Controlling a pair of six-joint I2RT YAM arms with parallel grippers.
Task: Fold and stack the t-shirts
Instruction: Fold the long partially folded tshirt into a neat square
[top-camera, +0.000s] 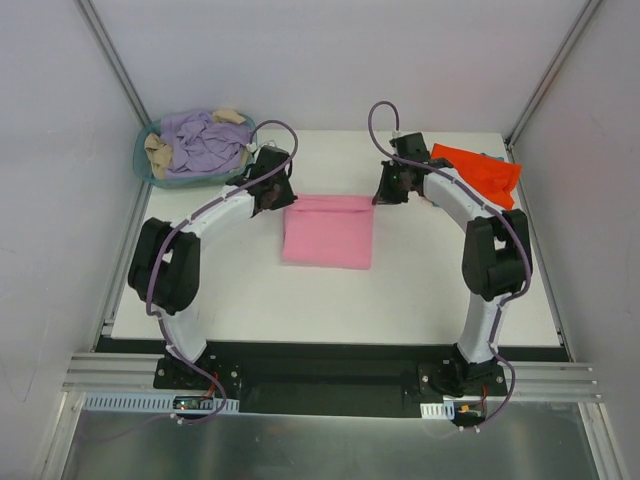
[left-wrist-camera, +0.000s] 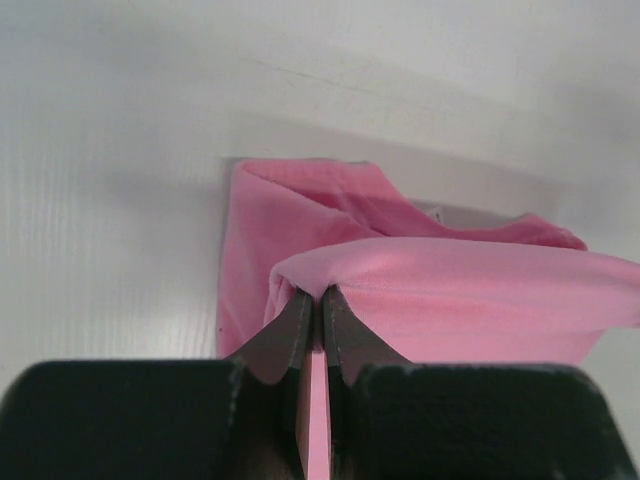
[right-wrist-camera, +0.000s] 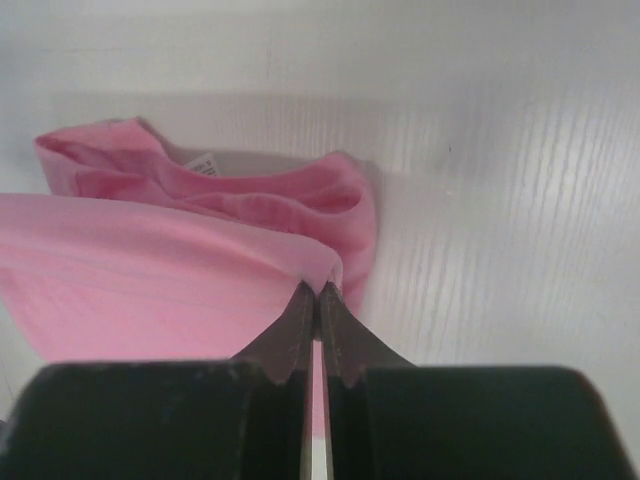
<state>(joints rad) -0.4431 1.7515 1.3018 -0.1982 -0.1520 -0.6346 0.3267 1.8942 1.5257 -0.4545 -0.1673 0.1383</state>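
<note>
The light pink t-shirt lies folded in a rough square at the table's middle. My left gripper is at its far left corner, shut on a raised fold of the pink cloth. My right gripper is at the far right corner, shut on the pink fold. Both pinch the upper layer well above the table. The orange-red t-shirt lies folded at the back right, behind my right arm. Only a thin bluish sliver shows at its far edge; the teal-blue shirt is otherwise hidden.
A round teal basket at the back left corner holds lavender and beige cloth. White walls and frame posts close in the table on three sides. The white table shows bare in front of the pink shirt.
</note>
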